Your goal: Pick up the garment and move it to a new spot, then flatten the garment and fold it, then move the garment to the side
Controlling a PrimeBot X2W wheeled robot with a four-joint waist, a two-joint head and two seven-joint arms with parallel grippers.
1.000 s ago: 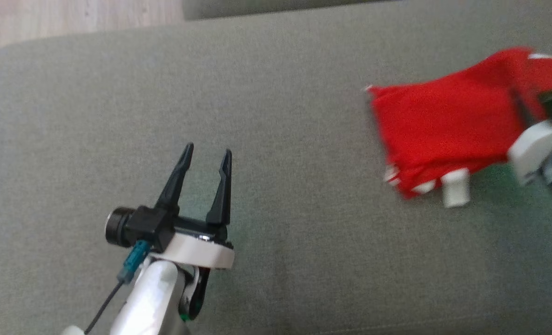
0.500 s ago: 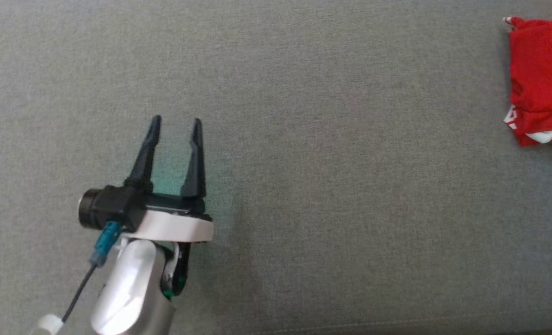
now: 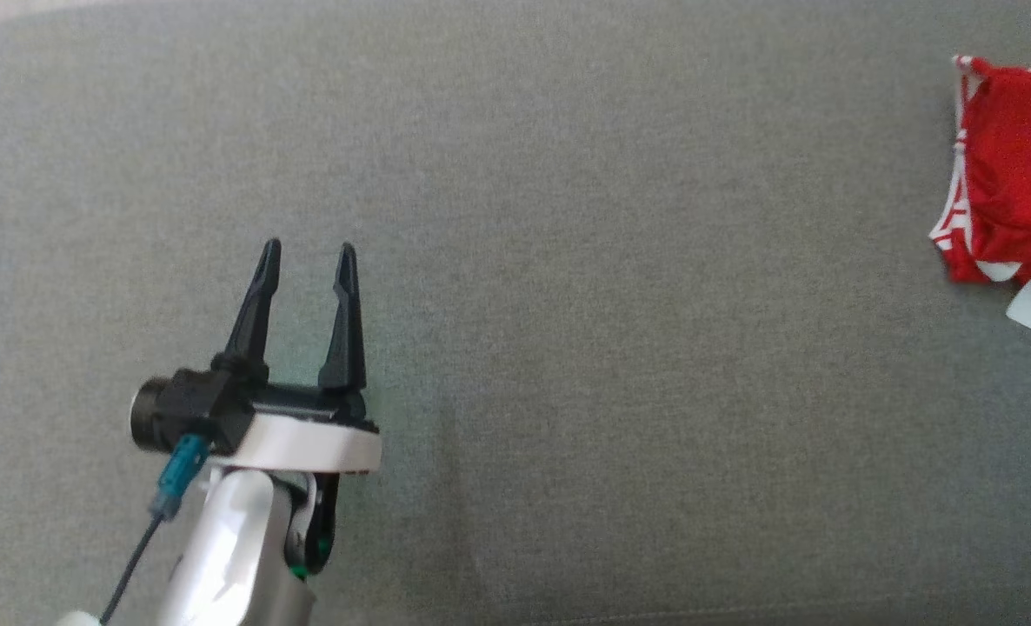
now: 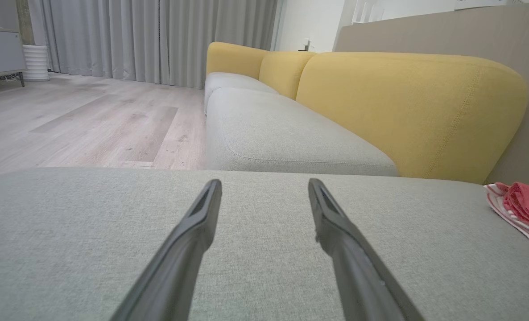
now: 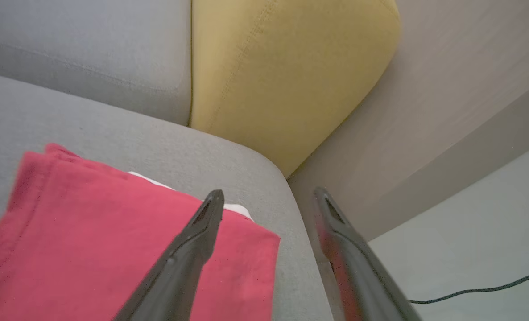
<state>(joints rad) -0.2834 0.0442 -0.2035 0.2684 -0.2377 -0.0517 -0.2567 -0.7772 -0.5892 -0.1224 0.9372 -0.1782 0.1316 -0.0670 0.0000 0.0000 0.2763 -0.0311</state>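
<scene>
Red garment (image 3: pixel 1015 165) with white trim; grey cushion (image 3: pixel 568 261); yellow backrest (image 4: pixel 407 107).

A yellow-backed sofa (image 4: pixel 407 102) meets wooden floor (image 4: pixel 90 120), grey curtains (image 4: pixel 157 40).

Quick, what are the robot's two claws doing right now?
Left gripper: open, holding nothing.
Right gripper: open, holding nothing, by the red garment.

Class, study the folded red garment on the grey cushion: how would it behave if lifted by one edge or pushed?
Probably floppy: the garment lies in soft, uneven layers, so lifted by one edge it would likely droop and unfold. Seemingly light: the cushion shows no dent beside it. Pushed, it may bunch rather than slide, cloth on cloth.
</scene>
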